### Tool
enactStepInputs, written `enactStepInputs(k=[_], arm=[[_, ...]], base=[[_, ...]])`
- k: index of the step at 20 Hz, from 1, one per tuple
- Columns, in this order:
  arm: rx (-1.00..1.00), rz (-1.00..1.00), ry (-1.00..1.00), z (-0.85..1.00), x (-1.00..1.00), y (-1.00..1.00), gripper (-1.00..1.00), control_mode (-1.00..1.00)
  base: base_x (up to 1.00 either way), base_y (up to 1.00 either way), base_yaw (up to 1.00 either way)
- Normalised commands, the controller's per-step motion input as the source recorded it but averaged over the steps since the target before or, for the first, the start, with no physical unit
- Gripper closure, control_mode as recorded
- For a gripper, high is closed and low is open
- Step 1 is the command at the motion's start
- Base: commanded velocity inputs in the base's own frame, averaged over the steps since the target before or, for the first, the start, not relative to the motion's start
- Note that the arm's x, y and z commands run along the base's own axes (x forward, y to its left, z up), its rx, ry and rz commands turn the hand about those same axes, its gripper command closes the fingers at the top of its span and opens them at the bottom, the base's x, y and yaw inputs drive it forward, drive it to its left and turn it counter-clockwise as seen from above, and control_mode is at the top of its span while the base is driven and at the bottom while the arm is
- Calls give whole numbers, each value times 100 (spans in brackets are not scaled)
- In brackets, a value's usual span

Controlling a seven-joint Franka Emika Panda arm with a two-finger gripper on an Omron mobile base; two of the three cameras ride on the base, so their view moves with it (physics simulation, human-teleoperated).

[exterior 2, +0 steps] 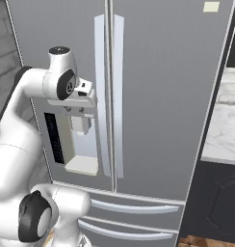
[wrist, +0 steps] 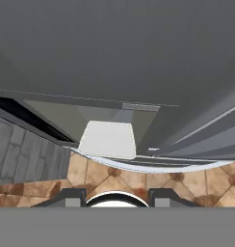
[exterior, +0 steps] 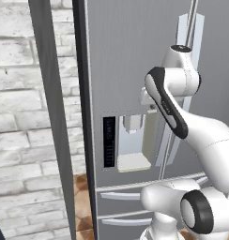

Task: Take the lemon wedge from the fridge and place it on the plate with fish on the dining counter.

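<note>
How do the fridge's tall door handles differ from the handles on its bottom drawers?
The door handles stand upright, side by side along the seam where the doors meet; the drawer handles lie crosswise, one above the other. The door handles look straight, while the drawer handles bow slightly. Both pairs are pale, slim bars on grey steel.

Dispenser panel [exterior 2: 73, 144] left of fridge [exterior 2: 153, 96] handles [exterior 2: 109, 96]

To your left stands a whitewashed brick wall [exterior: 18, 93], with a dark grey upright panel [exterior: 50, 117] in front of it. Terracotta floor tiles [wrist: 119, 181] lie below. On the right, a marble worktop [exterior 2: 225, 125] sits above a dark cabinet [exterior 2: 220, 198].
</note>
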Motion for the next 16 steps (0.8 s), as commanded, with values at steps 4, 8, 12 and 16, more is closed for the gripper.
enactStepInputs(k=[4, 8, 12, 16], arm=[[0, 0, 0, 0, 0, 0, -100, -100], [0, 0, 0, 0, -16, 0, -100, -100], [0, 0, 0, 0, 0, 0, -100, -100], [0, 0, 0, 0, -4, 0, -100, -100]], base=[[0, 0, 0], [0, 0, 0], [0, 0, 0], [0, 0, 0]])
